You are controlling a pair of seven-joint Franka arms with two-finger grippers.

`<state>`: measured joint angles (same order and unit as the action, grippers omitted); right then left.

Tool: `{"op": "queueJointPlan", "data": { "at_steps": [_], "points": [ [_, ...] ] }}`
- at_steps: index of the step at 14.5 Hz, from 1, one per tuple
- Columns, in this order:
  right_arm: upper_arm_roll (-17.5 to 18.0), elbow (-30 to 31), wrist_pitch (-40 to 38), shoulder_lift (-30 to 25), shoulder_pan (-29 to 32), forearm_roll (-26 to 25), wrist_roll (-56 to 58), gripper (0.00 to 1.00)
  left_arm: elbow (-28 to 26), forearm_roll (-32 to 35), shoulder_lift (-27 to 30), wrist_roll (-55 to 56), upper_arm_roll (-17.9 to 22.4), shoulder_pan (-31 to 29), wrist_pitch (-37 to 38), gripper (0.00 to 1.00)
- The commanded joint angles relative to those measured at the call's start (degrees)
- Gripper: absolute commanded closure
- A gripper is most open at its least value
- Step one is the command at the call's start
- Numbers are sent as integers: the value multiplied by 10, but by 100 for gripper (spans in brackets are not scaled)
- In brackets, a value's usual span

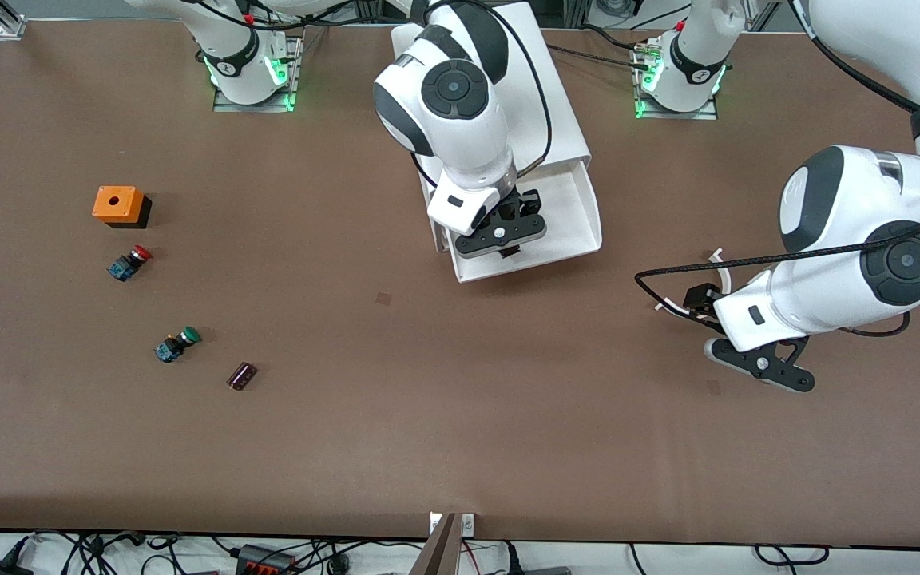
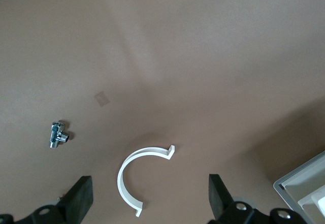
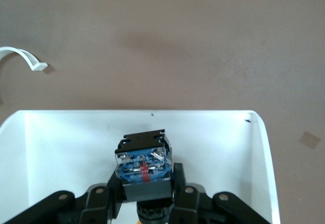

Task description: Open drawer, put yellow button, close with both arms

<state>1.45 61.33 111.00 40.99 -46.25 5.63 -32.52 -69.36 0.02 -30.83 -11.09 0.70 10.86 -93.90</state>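
We see 2 arms reaching from their bases along the top of the front view. The right arm, rooted at the upper left, bends to the frame's upper centre, its wrist pointing straight down. Its tool (image 1: 509, 236) has its fingers (image 3: 179, 179) clamped shut on a small part. The left arm, rooted at the upper right, waits at the right edge, its tool (image 1: 759, 366) high over the counter, fingers (image 2: 80, 197) spread wide apart.

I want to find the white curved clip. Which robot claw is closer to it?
The left claw. It hangs open right beside the white curved clip. The right claw is over the open drawer, shut on the yellow button.
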Motion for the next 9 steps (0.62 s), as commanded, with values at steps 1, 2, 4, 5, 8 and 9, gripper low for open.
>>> {"op": "queueJointPlan", "data": {
  "at_steps": [1, 2, 4, 5, 8, 9],
  "points": [
    [-6, -17, -13, 20, -22, -7, -15, 100, 14, 10, -4, 10, -1, 2, 5, 0],
    [-6, -17, -8, 22, -24, -6, -17, 100, 14, 11, -4, 10, 0, 2, 5, 0],
    [-5, -31, -5, 33, -27, -6, -27, 100, 14, 10, -4, 10, -1, 1, 5, 0],
    [-5, -38, -6, 37, -28, -6, -27, 100, 14, 10, -4, 10, -1, 1, 5, 0],
    [-6, -40, -10, 39, -27, -6, -27, 100, 14, 10, -4, 10, -1, 2, 5, 0],
    [-7, -40, -10, 39, -26, -6, -28, 100, 14, 10, -4, 10, -1, 2, 5, 0]
  ]
}}
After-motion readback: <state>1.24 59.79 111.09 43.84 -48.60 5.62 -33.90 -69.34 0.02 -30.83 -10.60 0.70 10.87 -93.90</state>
